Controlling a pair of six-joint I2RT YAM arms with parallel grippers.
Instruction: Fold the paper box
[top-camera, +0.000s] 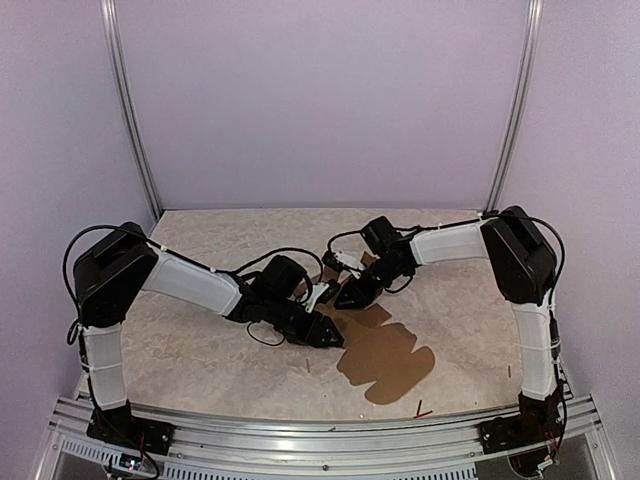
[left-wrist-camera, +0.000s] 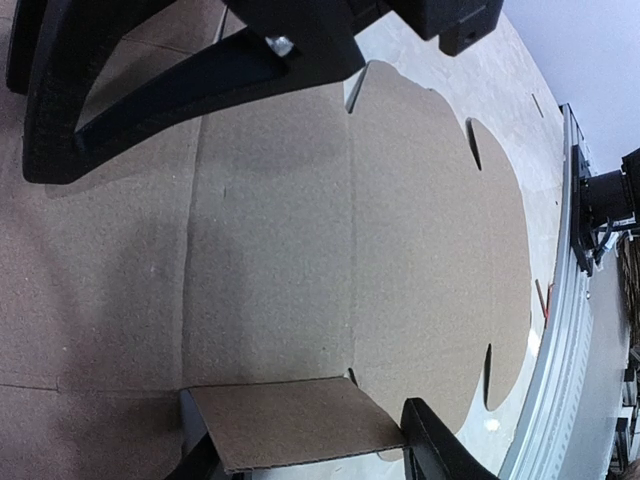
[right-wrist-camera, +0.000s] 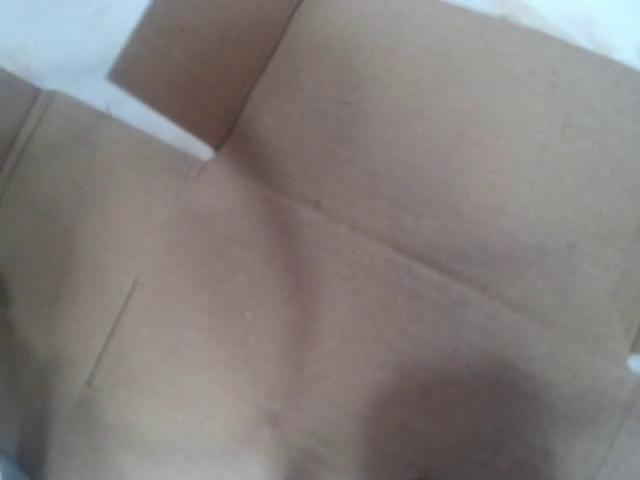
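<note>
Early fold: paper box lies flat at the desk front edge. 1 flap is straddled by the left gripper; its grip, and the right gripper's, cannot be told. Next, the flap must be creased upright.

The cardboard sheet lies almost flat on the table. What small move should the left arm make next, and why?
Probably tilt the left fingers upward to raise the small side flap along its crease. That flap sits between them and seems slightly lifted, while the rest of the paper box lies flat on the table, with the right fingers close to the left ones.
</note>
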